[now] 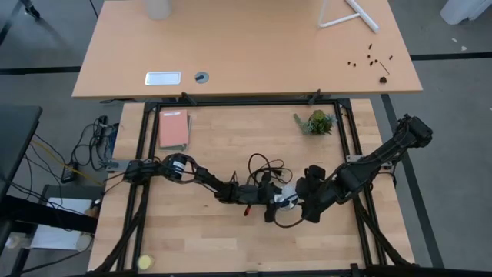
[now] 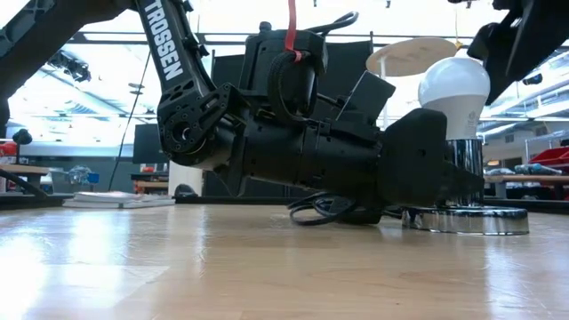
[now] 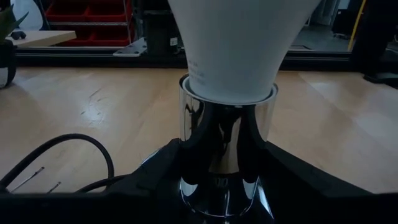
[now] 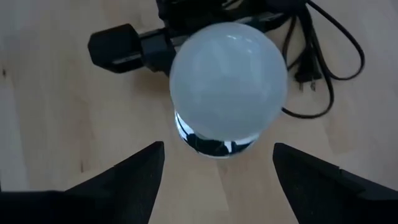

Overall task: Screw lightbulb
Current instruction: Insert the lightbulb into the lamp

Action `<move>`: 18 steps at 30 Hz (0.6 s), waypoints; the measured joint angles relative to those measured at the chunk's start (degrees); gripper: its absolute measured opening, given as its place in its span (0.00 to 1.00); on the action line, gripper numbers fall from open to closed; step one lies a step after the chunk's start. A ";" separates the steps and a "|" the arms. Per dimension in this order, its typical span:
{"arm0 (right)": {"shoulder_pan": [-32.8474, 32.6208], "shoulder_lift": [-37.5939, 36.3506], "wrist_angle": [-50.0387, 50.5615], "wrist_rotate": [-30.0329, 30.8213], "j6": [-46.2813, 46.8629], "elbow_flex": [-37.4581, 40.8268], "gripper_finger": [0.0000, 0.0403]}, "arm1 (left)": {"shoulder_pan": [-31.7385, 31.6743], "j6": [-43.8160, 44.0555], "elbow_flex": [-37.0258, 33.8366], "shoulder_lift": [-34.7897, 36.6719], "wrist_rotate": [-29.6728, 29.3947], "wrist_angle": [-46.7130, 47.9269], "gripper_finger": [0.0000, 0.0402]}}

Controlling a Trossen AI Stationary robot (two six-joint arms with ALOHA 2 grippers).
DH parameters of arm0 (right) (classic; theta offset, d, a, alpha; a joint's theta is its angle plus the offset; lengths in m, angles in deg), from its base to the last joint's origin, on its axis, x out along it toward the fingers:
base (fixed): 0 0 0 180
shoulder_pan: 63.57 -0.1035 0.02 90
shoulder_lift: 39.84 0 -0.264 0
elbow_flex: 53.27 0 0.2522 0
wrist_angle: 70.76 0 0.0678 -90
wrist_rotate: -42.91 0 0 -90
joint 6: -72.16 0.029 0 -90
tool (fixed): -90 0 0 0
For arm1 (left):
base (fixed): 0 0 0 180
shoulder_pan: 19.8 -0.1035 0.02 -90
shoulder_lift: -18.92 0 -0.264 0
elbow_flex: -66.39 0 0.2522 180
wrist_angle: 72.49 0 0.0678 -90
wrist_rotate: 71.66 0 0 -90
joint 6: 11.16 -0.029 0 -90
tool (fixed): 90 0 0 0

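We're in a robotics lab: black-framed wooden desk (image 1: pixel 231 238), cables (image 1: pixel 46 165) trailing off its side, red parts bins (image 3: pixel 84 11) on shelving behind.

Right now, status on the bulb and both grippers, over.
Left gripper clamped on the chrome socket, low at the table. Right gripper open above the lightbulb, not touching. Bulb upright in the socket. Black cord beside the base.

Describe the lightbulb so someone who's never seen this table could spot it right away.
Look at the wooden table, right of its middle, where the two dark arms meet. There the lightbulb stands upright in a shiny socket, held low by the left gripper. It is the only white, rounded thing among black cords and dark metal.
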 joint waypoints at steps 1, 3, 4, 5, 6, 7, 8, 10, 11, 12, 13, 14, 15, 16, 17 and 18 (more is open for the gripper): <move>0.20 -0.02 -0.68 -0.04 -0.55 0.39 0.77 | 0.00 -0.03 0.00 0.00 0.01 0.02 0.49; 0.71 -0.02 -1.43 -0.10 -1.56 0.88 0.76 | 0.00 -0.07 0.00 0.00 0.02 0.02 0.49; 1.11 -0.02 -2.42 -0.44 -2.19 1.12 0.76 | 0.00 -0.23 0.00 0.00 0.02 0.00 0.49; 1.57 -0.02 -3.26 -0.91 -2.97 1.31 0.76 | 0.00 -0.48 0.00 0.00 0.02 0.00 0.49; 2.23 -0.02 -4.18 -1.69 -3.86 1.55 0.76 | 0.00 -0.84 0.00 0.00 0.02 0.01 0.49; 2.91 -0.02 -5.16 -2.30 -4.63 1.78 0.76 | 0.00 -1.25 0.00 0.00 -0.05 0.02 0.49; 3.67 -0.02 -5.81 -2.93 -5.43 1.87 0.76 | 0.01 -1.41 0.00 0.00 -0.12 0.04 0.49; 5.02 0.05 -6.31 -3.78 -7.06 1.86 0.76 | 0.02 -1.32 0.00 0.00 -0.20 0.07 0.49; 5.66 0.38 -6.41 -4.36 -7.86 1.85 0.76 | 0.03 -1.32 0.00 0.00 -0.22 0.07 0.49; 6.11 0.73 -6.38 -4.83 -8.72 1.80 0.76 | 0.07 -1.32 0.00 0.00 -0.26 0.08 0.49; 6.39 1.03 -6.36 -5.09 -9.98 1.72 0.76 | 0.09 -1.32 0.02 0.00 -0.31 0.08 0.49; 6.63 1.31 -6.61 -5.17 -11.44 1.60 0.76 | 0.11 -1.32 0.02 0.00 -0.35 0.07 0.49; 6.78 1.73 -7.15 -5.21 -12.69 1.50 0.76 | 0.11 -1.34 0.02 0.00 -0.37 0.07 0.49; 6.89 2.09 -7.39 -5.53 -13.62 1.49 0.76 | 0.11 -1.34 0.02 0.00 -0.37 0.07 0.49; 7.03 2.69 -7.38 -6.09 -14.47 1.49 0.76 | 0.13 -1.29 0.02 0.00 -0.39 0.09 0.49; 7.24 3.20 -7.35 -6.44 -15.13 1.42 0.77 | 0.13 -1.25 0.02 0.00 -0.42 0.09 0.49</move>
